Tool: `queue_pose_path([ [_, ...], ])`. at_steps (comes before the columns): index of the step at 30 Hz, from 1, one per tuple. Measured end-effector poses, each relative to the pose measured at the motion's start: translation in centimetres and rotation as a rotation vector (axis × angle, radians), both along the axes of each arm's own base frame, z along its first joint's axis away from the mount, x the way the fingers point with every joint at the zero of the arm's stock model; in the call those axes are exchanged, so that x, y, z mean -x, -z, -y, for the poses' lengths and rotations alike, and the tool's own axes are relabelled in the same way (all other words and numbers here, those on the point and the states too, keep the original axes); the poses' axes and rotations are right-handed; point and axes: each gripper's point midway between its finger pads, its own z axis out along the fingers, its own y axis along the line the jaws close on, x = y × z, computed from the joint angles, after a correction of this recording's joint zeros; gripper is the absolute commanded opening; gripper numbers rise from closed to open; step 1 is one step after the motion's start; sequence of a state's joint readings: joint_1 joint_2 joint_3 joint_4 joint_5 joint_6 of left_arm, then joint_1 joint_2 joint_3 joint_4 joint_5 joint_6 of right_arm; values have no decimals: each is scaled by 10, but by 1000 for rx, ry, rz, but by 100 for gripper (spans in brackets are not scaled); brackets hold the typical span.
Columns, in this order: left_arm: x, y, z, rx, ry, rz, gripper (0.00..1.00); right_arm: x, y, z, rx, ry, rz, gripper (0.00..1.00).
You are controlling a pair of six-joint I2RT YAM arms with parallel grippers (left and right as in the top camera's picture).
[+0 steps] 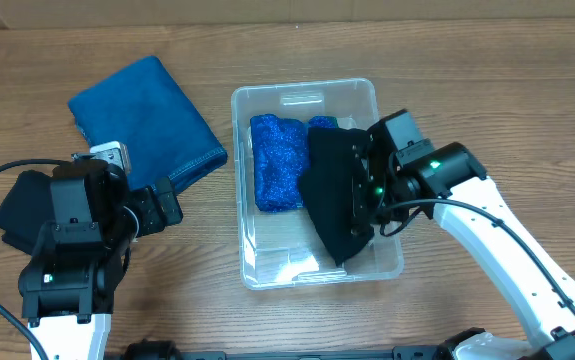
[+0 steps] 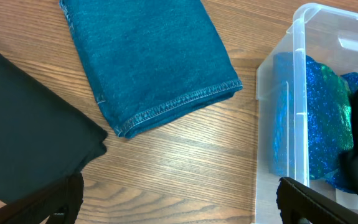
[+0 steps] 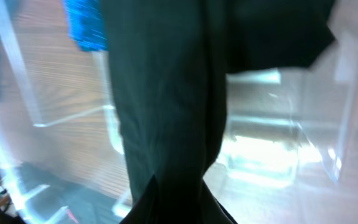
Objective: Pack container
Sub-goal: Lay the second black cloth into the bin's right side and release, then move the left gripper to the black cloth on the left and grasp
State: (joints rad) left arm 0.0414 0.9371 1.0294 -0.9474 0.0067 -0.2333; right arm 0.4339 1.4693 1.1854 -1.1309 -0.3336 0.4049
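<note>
My right gripper, clamped on a black cloth, holds it over the container for packing beside the sparkly blue cloth.

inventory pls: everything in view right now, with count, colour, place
clear rectangular plastic container: 1, see-through, table centre
sparkly blue cloth: 1 for sure, blue, inside the container, left side; a blue bit behind the held cloth may be a second
held black cloth: 1, black, hanging into the container's right side
folded blue denim-like cloth: 1, blue, on the table left of the container
loose black cloth: 1, black, table's left edge, partly under the left arm
wooden table: 1, brown
left fingers: 1 pair, black, open, empty, above the table
right fingers: 1 pair, black, shut on the held black cloth
</note>
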Motion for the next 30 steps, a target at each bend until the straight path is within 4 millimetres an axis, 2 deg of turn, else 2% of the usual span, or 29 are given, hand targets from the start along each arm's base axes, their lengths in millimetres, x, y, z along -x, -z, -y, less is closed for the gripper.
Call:
queue_pose_path([
  [2,0,0,0,0,0,0,100,10,14,7,34,26,-50,4],
  [3,0,0,0,0,0,0,100,15,21,11,51,34,-70,13],
  [4,0,0,0,0,0,0,100,20,28,15,67,42,-91,16],
  [5,0,0,0,0,0,0,100,24,33,17,79,48,-104,26],
  [6,0,0,0,0,0,0,100,26,39,21,98,50,-109,31],
  [7,0,0,0,0,0,0,100,26,41,23,110,54,-110,33],
  [8,0,0,0,0,0,0,100,27,43,26,126,59,-108,43],
  [9,0,0,0,0,0,0,100,26,44,27,137,58,-103,47],
  [12,0,0,0,0,0,0,100,20,46,31,171,46,-63,50],
  [15,0,0,0,0,0,0,100,2,46,33,194,11,34,49],
  [18,0,0,0,0,0,0,100,-16,28,31,203,-37,123,49],
  [20,0,0,0,0,-1,-1,100,-38,-1,31,224,-30,215,51],
  [21,0,0,0,0,0,-1,100,-50,-17,33,245,-8,263,64],
  [22,0,0,0,0,0,-1,100,-71,-51,46,292,85,362,77],
  [24,0,0,0,0,0,-2,100,-89,-93,76,328,254,468,100],
  [26,0,0,0,0,0,-3,100,-100,-127,125,332,447,534,100],
  [28,1,1,0,0,0,-3,100,-99,-134,172,329,567,518,100],
  [30,1,1,0,1,-1,-6,100,-96,-126,207,314,636,460,100],
])
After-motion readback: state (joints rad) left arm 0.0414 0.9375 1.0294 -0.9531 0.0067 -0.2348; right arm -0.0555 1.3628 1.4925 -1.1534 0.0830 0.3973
